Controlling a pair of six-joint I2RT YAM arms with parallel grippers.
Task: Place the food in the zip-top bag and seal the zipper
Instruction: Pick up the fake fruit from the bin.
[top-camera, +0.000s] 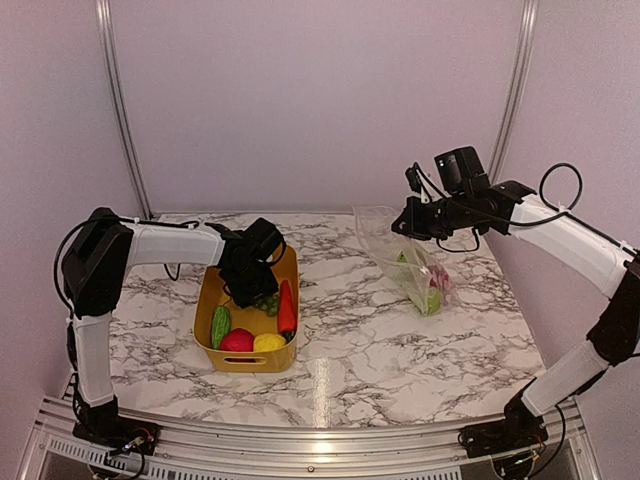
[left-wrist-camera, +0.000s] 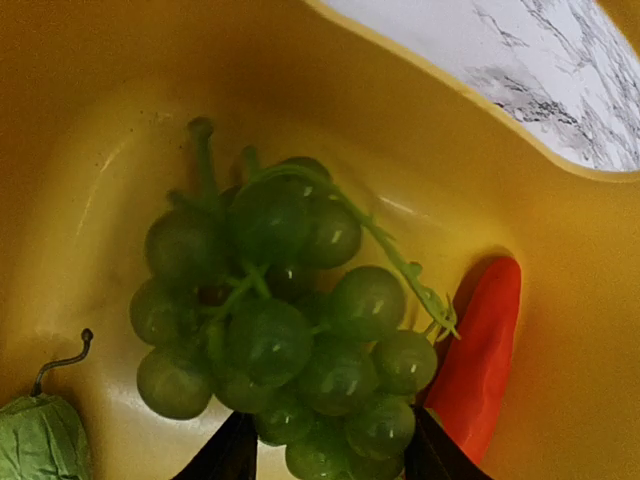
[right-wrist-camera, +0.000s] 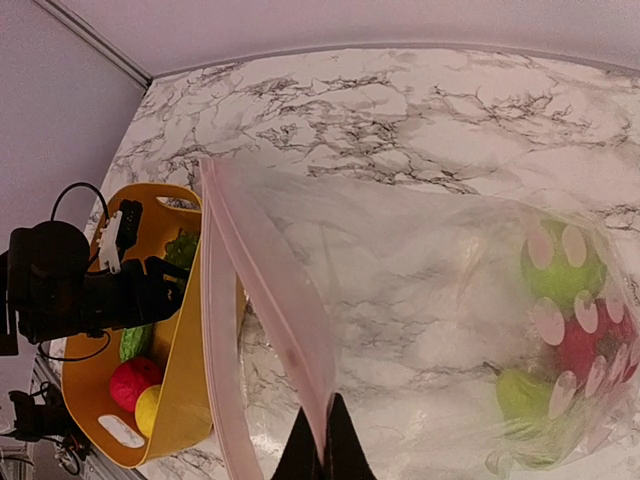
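Top view: left arm is folded at the elbow and reaches in over the yellow tub (top-camera: 208, 305), left gripper (top-camera: 254, 284) nose-down inside it. Left wrist view: fingers (left-wrist-camera: 232, 457) are spread, straddling the low end of the grapes (left-wrist-camera: 275, 330); can't tell if they touch. The grapes are glossy green balls on a thin stem, lying on the smooth tub floor beside a tapered orange-red carrot (left-wrist-camera: 482, 358). Right arm stretches inward above the marble table (top-camera: 400, 370). Right gripper (top-camera: 402, 228) has its fingers pressed together, pinching the bag (top-camera: 393, 252) at its mouth, on the pale pink zipper (right-wrist-camera: 272, 292). The bag is clear crinkly film, slanting down to the table, with green and red food (top-camera: 431, 290) bunched in the bottom corner.
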